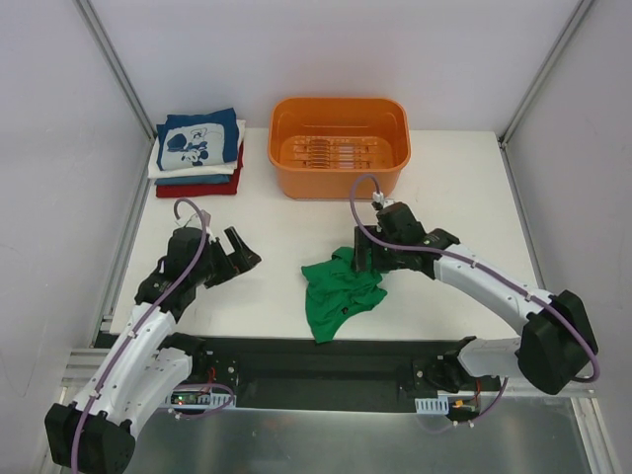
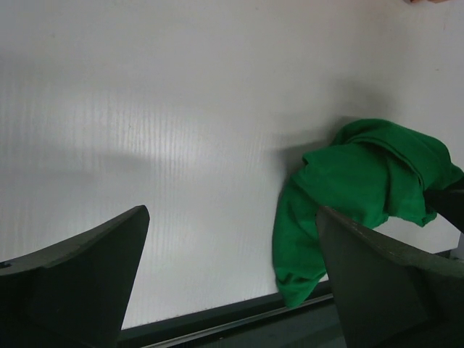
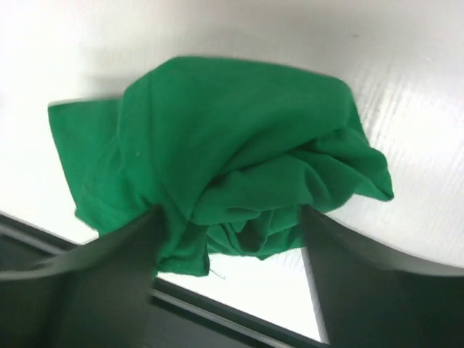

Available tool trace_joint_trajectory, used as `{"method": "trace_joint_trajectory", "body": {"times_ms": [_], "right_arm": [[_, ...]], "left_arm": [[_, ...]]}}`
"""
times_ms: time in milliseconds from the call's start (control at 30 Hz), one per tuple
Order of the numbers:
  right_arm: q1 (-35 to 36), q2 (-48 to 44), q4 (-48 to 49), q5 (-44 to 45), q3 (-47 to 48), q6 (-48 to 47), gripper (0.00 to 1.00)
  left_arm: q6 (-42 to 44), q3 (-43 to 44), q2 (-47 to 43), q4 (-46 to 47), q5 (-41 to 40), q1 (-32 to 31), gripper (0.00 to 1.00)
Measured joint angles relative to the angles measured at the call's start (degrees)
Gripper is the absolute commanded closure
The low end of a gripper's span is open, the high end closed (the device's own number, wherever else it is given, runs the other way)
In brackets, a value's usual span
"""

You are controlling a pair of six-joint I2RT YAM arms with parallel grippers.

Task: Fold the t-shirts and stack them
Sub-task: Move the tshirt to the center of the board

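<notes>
A crumpled bright green t-shirt (image 1: 336,291) lies on the white table near the front edge, right of centre. It also shows in the left wrist view (image 2: 362,181) and the right wrist view (image 3: 232,145). My right gripper (image 1: 365,259) is at the shirt's upper right part. Its jaws (image 3: 228,210) are wide apart with bunched green cloth at the fingertips. My left gripper (image 1: 242,255) is open and empty over bare table, left of the shirt (image 2: 232,210). A stack of folded t-shirts (image 1: 197,153) lies at the back left, navy with white cartoon print on top.
An orange plastic tub (image 1: 339,183) stands at the back centre, nothing in it. The table's front edge with a dark rail (image 2: 217,326) runs just below the green shirt. Grey walls and frame posts enclose the table.
</notes>
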Motion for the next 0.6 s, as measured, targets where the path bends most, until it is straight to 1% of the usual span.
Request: {"method": "trace_joint_trajectory", "body": {"times_ms": [167,300,367,467,600], "right_arm": [[0.0,-1.2,-2.0,6.6,1.4,1.3,0.04],[0.0,-7.4,-4.3,12.0,1.3,1.8,0.04],[-0.1,-12.6,-5.2,14.8,0.7,1.9,0.04],[-0.6,-21.9,-6.0,18.3,-1.6,2.7,0.04],[-2.7,-33.1,-6.9,21.4,-7.9,4.7,0.04]], "left_arm": [[-0.5,-1.6,-0.1,0.1,3.3,0.0,0.01],[-1.6,-3.5,-1.1,0.1,5.4,-0.3,0.01],[-2.1,-4.3,-1.7,0.1,5.9,-1.4,0.01],[-3.3,-4.6,-1.6,0.8,7.0,-5.2,0.01],[-5.8,-4.5,0.3,4.0,5.3,-15.9,0.01]]}}
